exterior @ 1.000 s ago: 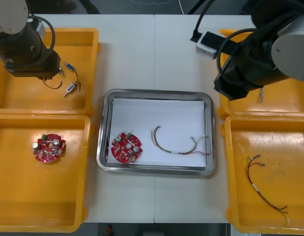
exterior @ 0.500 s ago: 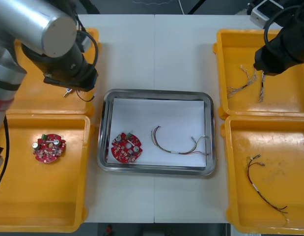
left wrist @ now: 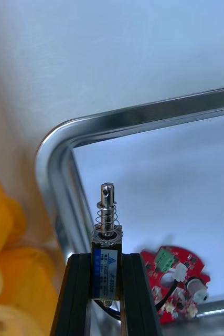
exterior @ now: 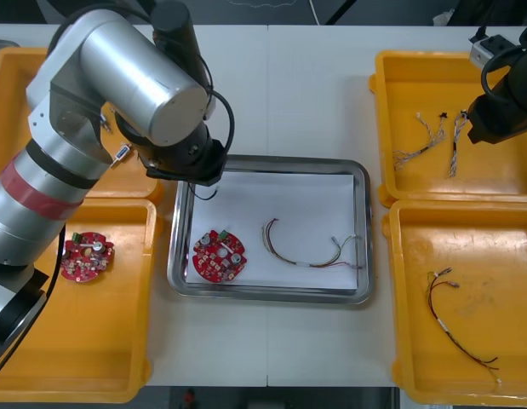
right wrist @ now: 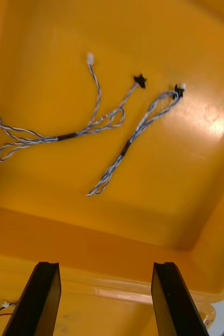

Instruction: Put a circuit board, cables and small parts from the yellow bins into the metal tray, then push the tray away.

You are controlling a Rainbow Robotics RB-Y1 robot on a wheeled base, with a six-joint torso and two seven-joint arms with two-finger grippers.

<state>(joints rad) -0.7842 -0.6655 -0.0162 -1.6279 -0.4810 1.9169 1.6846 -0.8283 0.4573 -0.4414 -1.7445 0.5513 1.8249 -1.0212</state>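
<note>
- Clamps a small metal part (left wrist: 107, 247) in the left end effector (left wrist: 105, 262): fingers narrow, set apart by the width of the part's body, pin and spring poking out beside the fingertips.
- Hangs over the far left corner of the metal tray (exterior: 272, 159), just inside the rim and above the white lining, with a thin black lead (exterior: 205, 192) dangling from the part.
- Puts the tray floor straight ahead of the fingertips, so the drop spot lies along the fingers' own line and not off to a side.
- Runs the part's long axis across the fingers, pin pointing sideways; probably lands flat on its side, though seems worth lowering close before letting go.
- Leaves the circuit board (exterior: 218, 255) in the tray's near left part, apart from the drop spot, with the red and yellow cable (exterior: 310, 256) just to its right.
- Holds the right end effector (right wrist: 106, 268) wide open and empty above the far right yellow bin (exterior: 501, 183), two twisted blue and white cables (right wrist: 127, 144) lying beyond its fingers; clearly the nearer arm for those.
- Reads as mid-task: board and one cable in, part about to follow, push of the tray across the counter (exterior: 272, 85) not yet done.
</note>
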